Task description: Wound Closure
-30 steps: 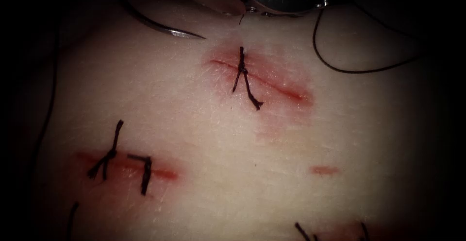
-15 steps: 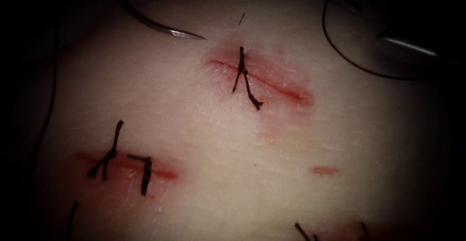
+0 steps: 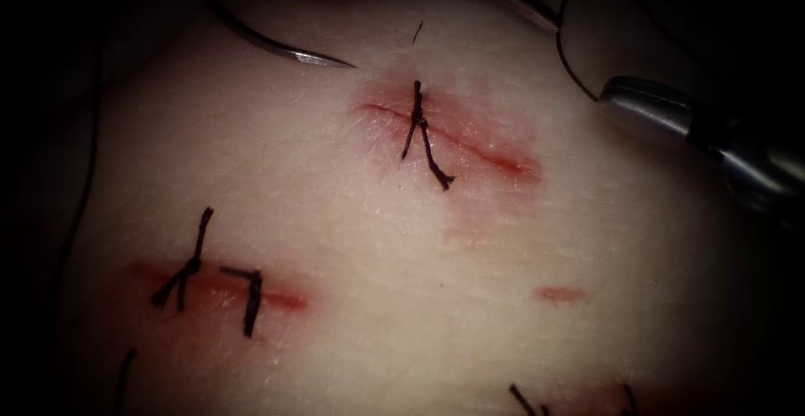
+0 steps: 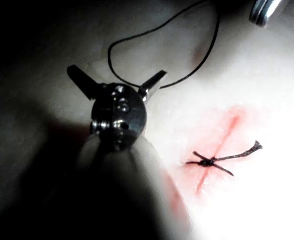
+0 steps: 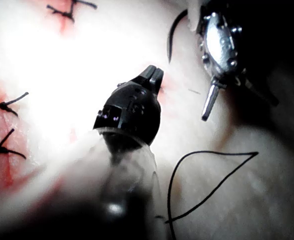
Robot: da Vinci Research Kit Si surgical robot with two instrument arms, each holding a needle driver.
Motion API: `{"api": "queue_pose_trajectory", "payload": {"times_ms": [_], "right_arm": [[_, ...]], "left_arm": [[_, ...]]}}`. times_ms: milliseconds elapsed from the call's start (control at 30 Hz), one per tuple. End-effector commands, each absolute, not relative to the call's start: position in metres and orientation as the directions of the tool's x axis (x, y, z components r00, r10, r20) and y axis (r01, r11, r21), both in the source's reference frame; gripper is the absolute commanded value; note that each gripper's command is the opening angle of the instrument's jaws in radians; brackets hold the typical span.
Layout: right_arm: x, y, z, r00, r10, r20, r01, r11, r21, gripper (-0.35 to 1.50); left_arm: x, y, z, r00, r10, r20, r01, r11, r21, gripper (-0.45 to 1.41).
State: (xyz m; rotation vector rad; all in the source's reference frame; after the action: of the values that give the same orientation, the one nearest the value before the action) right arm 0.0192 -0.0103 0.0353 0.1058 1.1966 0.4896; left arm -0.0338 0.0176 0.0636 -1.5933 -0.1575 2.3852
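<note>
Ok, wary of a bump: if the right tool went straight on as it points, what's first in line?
Probably the needle, lying loose on the tissue; depth is unclear, so it might pass above.

Surroundings lie in darkness at every edge of the endoscope view; light falls brightest centrally.

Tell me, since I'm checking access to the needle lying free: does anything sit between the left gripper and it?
Nothing visible does. The needle lies on the tissue, left of the stitched cut, held by neither tool. The left gripper stands open and holds nothing; bare tissue separates them. The loose thread lies toward the right gripper.
</note>
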Motion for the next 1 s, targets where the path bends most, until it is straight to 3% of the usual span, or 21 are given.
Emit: {"api": "queue_pose_trajectory", "payload": {"times_ms": [33,100,167,300,467,533,633,767,1000], "right_arm": [[0.0203,-0.010,0.036,0.272,0.413,-0.869,-0.292,0.896,0.335,-0.35],[0.0208,-0.010,0.036,0.280,0.409,-0.868,-0.255,0.904,0.344,-0.30],[0.0211,-0.011,0.037,0.274,0.400,-0.875,-0.228,0.911,0.345,-0.01],[0.0211,-0.011,0.038,0.257,0.373,-0.892,-0.183,0.925,0.334,0.31],[0.0205,-0.012,0.039,0.268,0.353,-0.897,-0.185,0.932,0.311,0.52],[0.0202,-0.012,0.040,0.264,0.350,-0.899,-0.189,0.933,0.308,0.52],[0.0200,-0.011,0.040,0.266,0.339,-0.903,-0.194,0.936,0.295,0.52],[0.0202,-0.011,0.040,0.274,0.307,-0.912,-0.198,0.945,0.259,0.52],[0.0204,-0.011,0.040,0.283,0.285,-0.916,-0.201,0.951,0.234,0.51]], "left_arm": [[-0.0338,0.017,0.064,-0.343,0.296,-0.892,-0.164,-0.953,-0.253,1.21],[-0.0326,0.017,0.063,-0.316,0.317,-0.894,-0.162,-0.947,-0.278,1.18],[-0.0315,0.016,0.063,-0.295,0.316,-0.901,-0.157,-0.947,-0.281,1.13],[-0.0297,0.013,0.061,-0.239,0.302,-0.923,-0.141,-0.951,-0.275,0.96],[-0.0285,0.009,0.059,-0.233,0.286,-0.930,-0.130,-0.956,-0.262,0.73],[-0.0284,0.007,0.058,-0.245,0.252,-0.936,-0.135,-0.965,-0.225,0.69],[-0.0287,0.005,0.057,-0.290,0.188,-0.938,-0.126,-0.979,-0.158,0.47],[-0.0296,0.003,0.056,-0.395,0.055,-0.917,-0.074,-0.997,-0.028,0.37],[-0.0298,0.002,0.056,-0.524,-0.007,-0.852,-0.033,-0.999,0.029,0.39]]}}
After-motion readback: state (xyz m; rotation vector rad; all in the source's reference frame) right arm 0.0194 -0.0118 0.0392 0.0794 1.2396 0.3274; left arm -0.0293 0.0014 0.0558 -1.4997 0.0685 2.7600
